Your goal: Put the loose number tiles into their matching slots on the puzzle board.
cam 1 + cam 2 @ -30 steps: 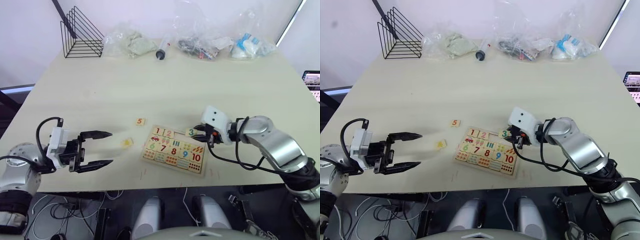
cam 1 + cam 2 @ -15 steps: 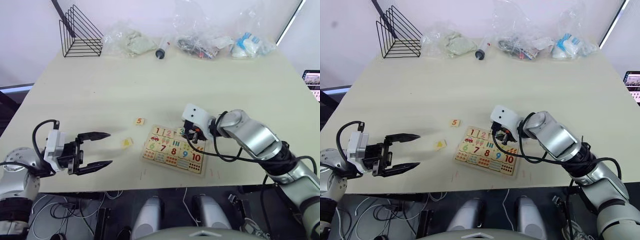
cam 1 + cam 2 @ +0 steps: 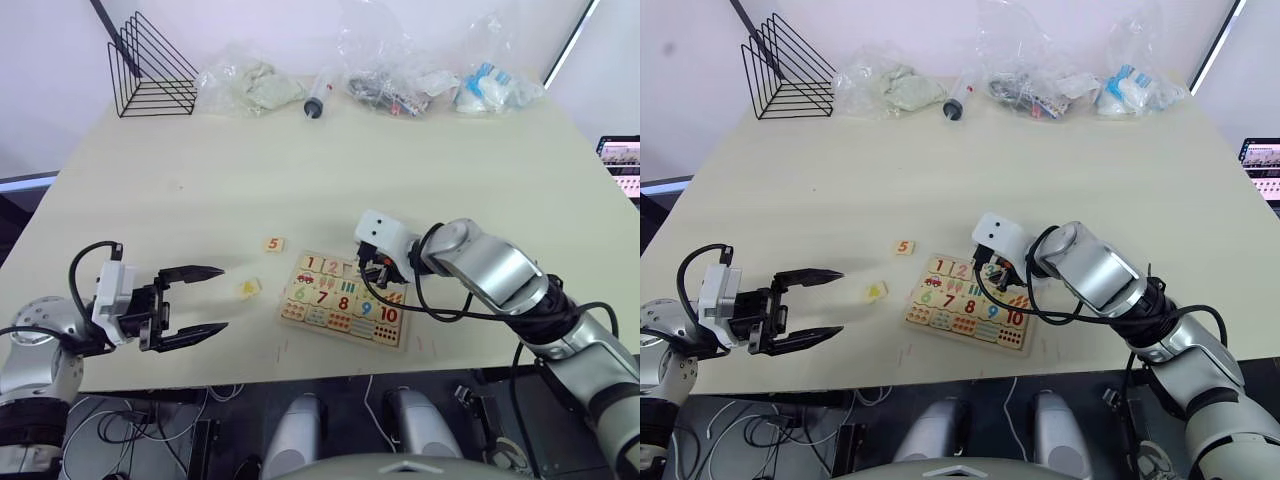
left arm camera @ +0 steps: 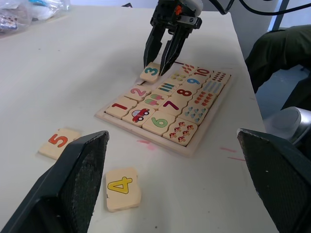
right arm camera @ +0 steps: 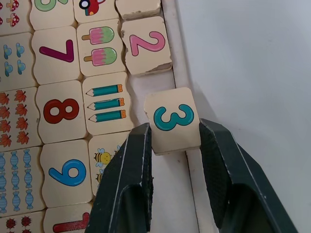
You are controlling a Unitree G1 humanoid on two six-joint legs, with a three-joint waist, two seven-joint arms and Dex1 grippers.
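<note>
Tile "3", teal digit, light wood

Bright, even indoor light over the pale surface, soft faint shadows under the wire rack, mild glare on the plastic bags, close-up wrist views sharp at centre, near claw fingers blurred

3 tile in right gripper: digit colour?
Teal on light wood, on the 3 tile; clearest in the right wrist view.

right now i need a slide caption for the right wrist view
Right gripper holds the square light-wood tile with a teal 3 over the wooden number puzzle board's rim, beside the 2 tile.
</note>
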